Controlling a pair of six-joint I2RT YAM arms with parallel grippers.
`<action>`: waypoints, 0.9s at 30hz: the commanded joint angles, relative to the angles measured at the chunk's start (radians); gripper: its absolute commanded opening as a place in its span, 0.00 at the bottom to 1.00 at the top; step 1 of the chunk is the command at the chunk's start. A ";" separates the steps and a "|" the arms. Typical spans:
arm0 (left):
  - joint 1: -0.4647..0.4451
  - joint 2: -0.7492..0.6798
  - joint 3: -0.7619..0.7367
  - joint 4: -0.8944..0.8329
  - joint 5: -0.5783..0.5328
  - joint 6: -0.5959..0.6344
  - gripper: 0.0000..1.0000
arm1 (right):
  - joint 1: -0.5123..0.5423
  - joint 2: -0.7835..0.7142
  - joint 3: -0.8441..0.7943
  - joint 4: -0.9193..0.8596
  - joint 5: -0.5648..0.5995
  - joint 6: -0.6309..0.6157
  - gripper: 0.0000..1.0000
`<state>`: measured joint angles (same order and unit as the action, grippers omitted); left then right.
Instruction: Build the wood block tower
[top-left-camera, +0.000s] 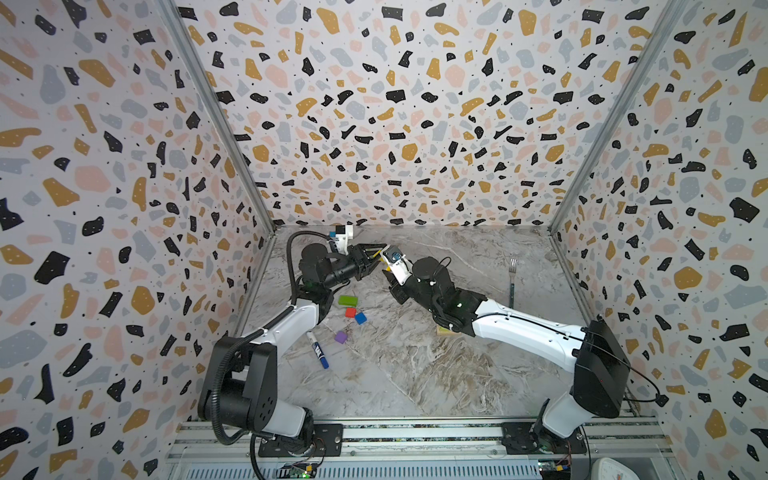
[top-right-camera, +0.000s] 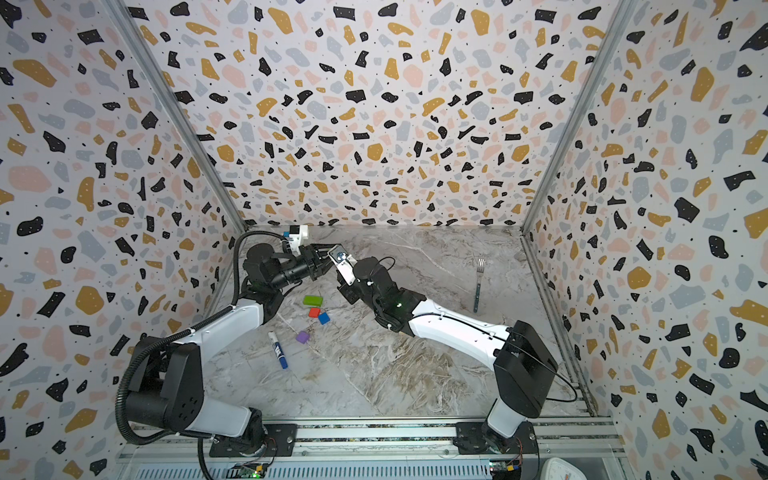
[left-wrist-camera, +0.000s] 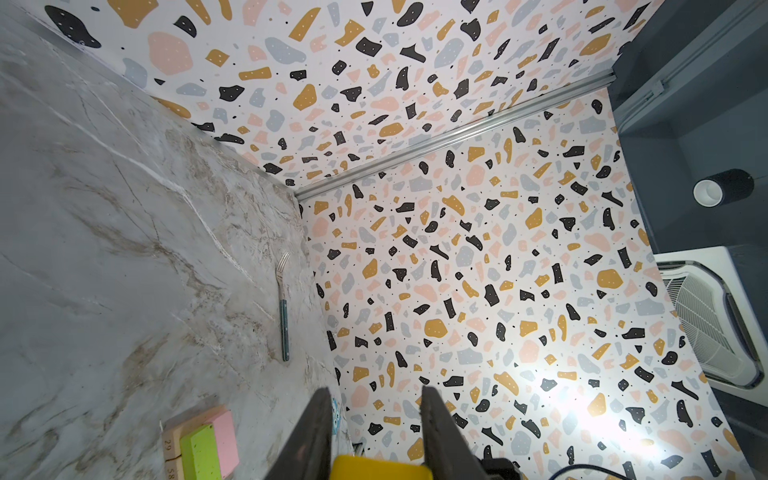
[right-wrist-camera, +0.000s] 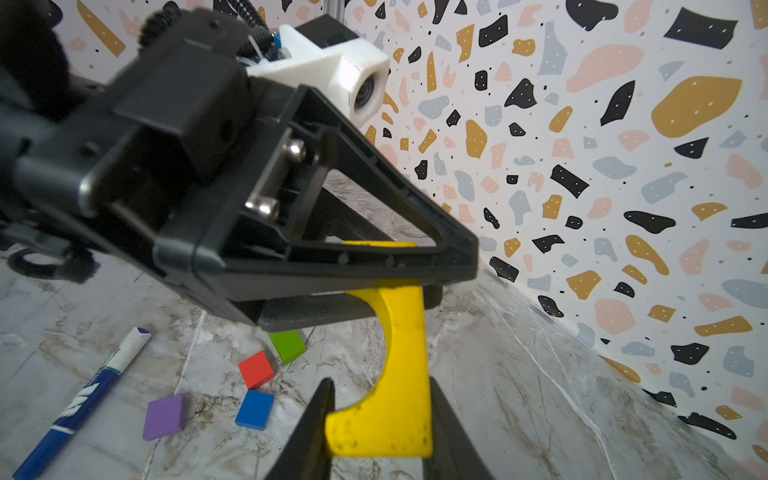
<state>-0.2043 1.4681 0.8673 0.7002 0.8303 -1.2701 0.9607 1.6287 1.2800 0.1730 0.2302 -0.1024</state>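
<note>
Both arms meet over the far left of the table (top-left-camera: 395, 374), the yellow arch (right-wrist-camera: 405, 353) in the air between them. The left gripper (right-wrist-camera: 436, 286) is clamped tight on one end; the right gripper (right-wrist-camera: 380, 399) presses its fingers to both sides of the other. Below lie a green block (top-left-camera: 348, 300), red cube (top-left-camera: 350, 312), blue cube (top-left-camera: 360, 318) and purple cube (top-left-camera: 341, 337). The stack (left-wrist-camera: 203, 444), pink and lime on tan bars, sits nearer, under the right arm.
</note>
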 joint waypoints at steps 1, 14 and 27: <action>-0.002 -0.013 0.044 -0.009 0.015 0.041 0.23 | -0.002 -0.036 0.024 -0.013 0.013 -0.025 0.47; 0.000 0.040 0.124 0.118 0.084 0.131 0.20 | -0.152 -0.114 0.108 -0.219 -0.375 0.110 0.84; -0.001 0.112 0.134 0.506 0.126 0.016 0.18 | -0.430 -0.087 0.183 -0.304 -1.074 0.265 0.83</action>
<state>-0.2043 1.5768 0.9699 1.0039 0.9165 -1.2018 0.5442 1.5326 1.4071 -0.0853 -0.6117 0.1314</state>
